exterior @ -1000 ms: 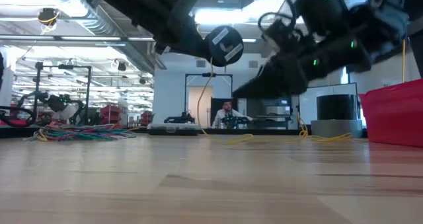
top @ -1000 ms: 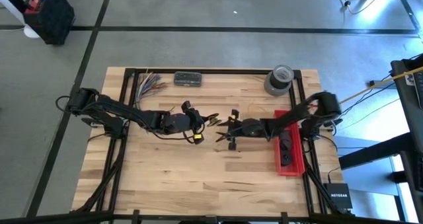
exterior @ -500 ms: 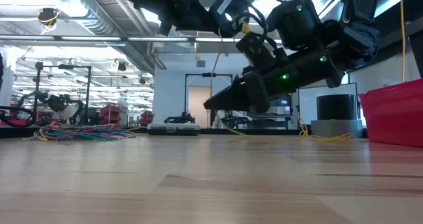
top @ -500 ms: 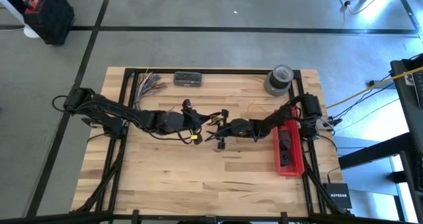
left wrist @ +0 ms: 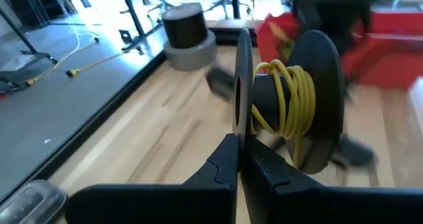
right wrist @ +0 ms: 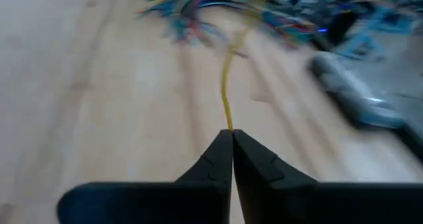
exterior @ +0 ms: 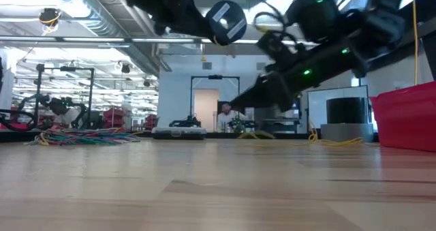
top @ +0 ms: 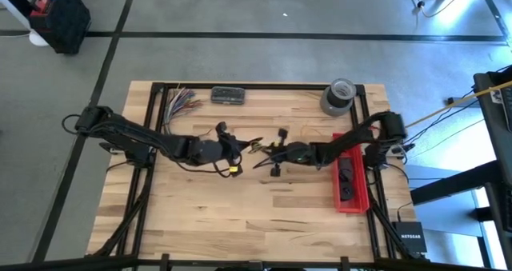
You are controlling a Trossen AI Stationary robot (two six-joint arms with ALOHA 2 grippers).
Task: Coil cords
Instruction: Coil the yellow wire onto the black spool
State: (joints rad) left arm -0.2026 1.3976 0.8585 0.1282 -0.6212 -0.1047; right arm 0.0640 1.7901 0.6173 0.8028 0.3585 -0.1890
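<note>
Table (top: 240, 215) is pale butcher-block wood, smooth with a low satin sheen in the low view, framed by matt black metal rails (top: 152, 135). The spool (left wrist: 291, 105) looks like matt black plastic wound with smooth, slightly glossy yellow cord (left wrist: 294, 95), and the same cord (right wrist: 226, 98) runs out from between matt black fingers (right wrist: 211, 161) in the right wrist view; the bin (top: 350, 183) is glossy red plastic. The tape roll (top: 338, 95) reads as dull grey, probably cloth or plastic-backed tape, and the wire bundle (top: 182, 101) has smooth multicoloured plastic sheathing.
</note>
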